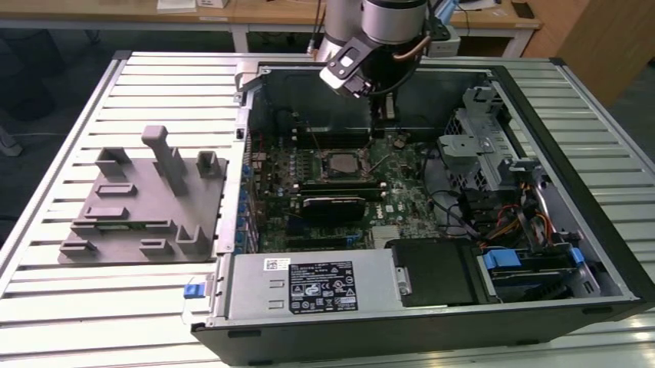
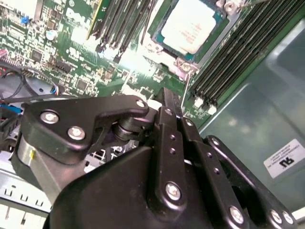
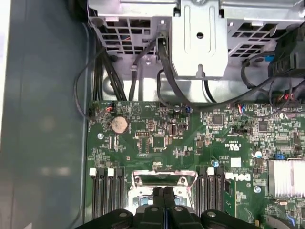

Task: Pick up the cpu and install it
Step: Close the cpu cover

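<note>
The small square cpu with a silvery metal top plate [image 2: 190, 24] lies seated on the green motherboard [image 2: 71, 57], seen plainly in the second wrist view. In the exterior view the black gripper [image 1: 385, 129] hangs at one o'clock from the cpu, inside the open black computer case [image 1: 409, 337]. The first wrist view shows the jaws pressed together, empty
</note>
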You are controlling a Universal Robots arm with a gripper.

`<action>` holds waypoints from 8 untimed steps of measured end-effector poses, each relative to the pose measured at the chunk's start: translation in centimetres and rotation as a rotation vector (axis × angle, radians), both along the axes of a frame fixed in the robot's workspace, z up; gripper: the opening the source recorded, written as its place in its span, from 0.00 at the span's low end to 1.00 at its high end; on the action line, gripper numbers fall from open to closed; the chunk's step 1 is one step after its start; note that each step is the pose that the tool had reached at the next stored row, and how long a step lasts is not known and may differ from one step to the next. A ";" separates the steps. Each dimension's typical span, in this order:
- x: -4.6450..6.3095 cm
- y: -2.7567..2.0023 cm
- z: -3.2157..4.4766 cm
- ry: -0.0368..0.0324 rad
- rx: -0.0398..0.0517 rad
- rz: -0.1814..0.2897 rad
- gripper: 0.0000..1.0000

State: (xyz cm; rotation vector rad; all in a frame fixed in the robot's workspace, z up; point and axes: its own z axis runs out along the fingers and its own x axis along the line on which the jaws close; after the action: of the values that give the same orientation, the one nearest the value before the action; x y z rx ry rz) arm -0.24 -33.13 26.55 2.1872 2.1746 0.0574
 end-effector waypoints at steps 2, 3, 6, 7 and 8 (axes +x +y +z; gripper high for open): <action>0.5 0.00 0.00 0.0014 0.0003 0.000 0.11; 0.8 0.00 0.01 0.0017 0.0002 0.000 0.11; 1.8 0.00 0.02 0.0020 -0.0002 0.000 0.11; 2.1 0.01 0.02 0.0020 -0.0001 0.000 0.11; 2.5 0.01 0.01 0.0019 0.0001 0.000 0.11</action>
State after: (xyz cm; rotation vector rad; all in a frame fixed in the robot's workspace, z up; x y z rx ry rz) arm 2.22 -33.12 26.55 2.1882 2.1756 0.0556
